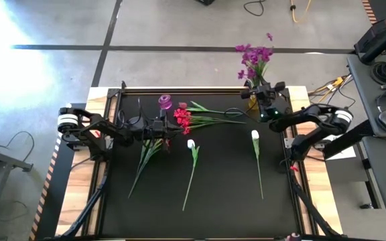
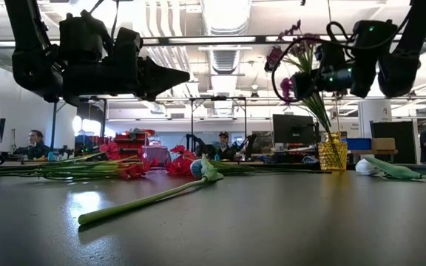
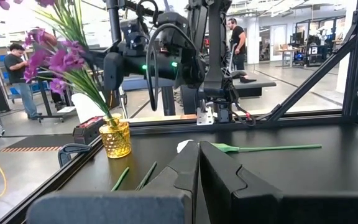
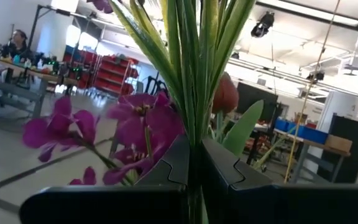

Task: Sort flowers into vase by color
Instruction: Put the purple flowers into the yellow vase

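Both arms raised over flowers [image 1: 191, 118]

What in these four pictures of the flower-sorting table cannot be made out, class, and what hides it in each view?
1. Yellow vase: in the high view the purple flowers and right gripper cover it.
2. Pink vase: in the low view red flowers hide its base.
3. Left gripper: in the high view, too small to judge its hold.

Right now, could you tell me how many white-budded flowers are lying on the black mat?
2. One white-budded flower lies mid-mat, just ahead of the red flowers; the other white-budded flower lies nearer the right gripper. Others could be hidden among the stems beneath the left gripper.
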